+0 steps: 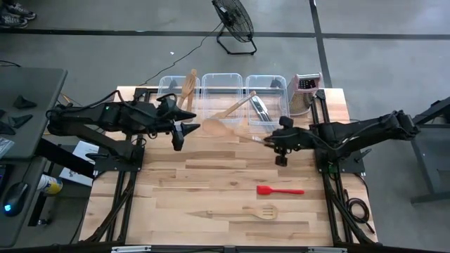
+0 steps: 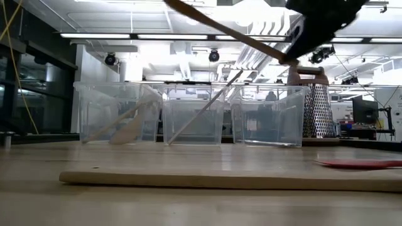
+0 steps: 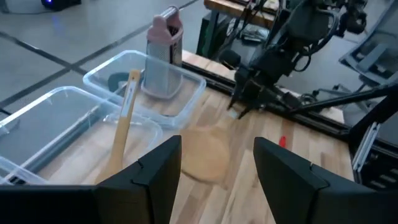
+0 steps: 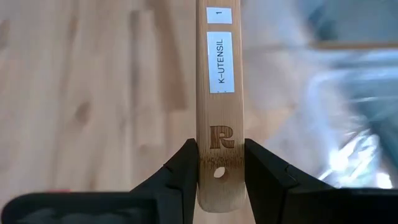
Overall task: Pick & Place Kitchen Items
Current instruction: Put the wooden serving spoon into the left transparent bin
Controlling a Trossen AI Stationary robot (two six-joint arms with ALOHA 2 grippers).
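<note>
grey concrete floor [image 1: 365, 63] with a black floor fan [image 1: 234, 21]; ceiling strip lights [image 2: 100, 36].

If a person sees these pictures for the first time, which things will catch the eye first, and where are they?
The right gripper holds a long wooden spoon by its handle end, in front of the three clear tubs at the table's far edge. The left gripper is open near the spoon's bowl. A red spatula lies on the bare wood, nearer the front than the right gripper.
</note>
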